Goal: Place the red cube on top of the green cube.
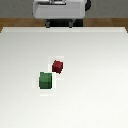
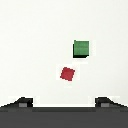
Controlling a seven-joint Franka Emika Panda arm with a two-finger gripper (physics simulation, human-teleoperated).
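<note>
The red cube (image 1: 57, 66) lies on the white table (image 1: 95, 60), turned at an angle. The green cube (image 1: 45, 80) sits close beside it, nearer the camera and toward the exterior view's left, not touching it. Both show in the wrist view: the red cube (image 2: 67, 74) and the green cube (image 2: 81, 48). The gripper (image 2: 64, 103) hangs high above the cubes with nothing between its fingers; its two dark fingertips (image 2: 23, 102) show, set wide apart. The gripper is seen in the exterior view.
The robot's gripper shows at the table's far edge. A strip of wooden floor (image 1: 12, 22) shows beyond the table.
</note>
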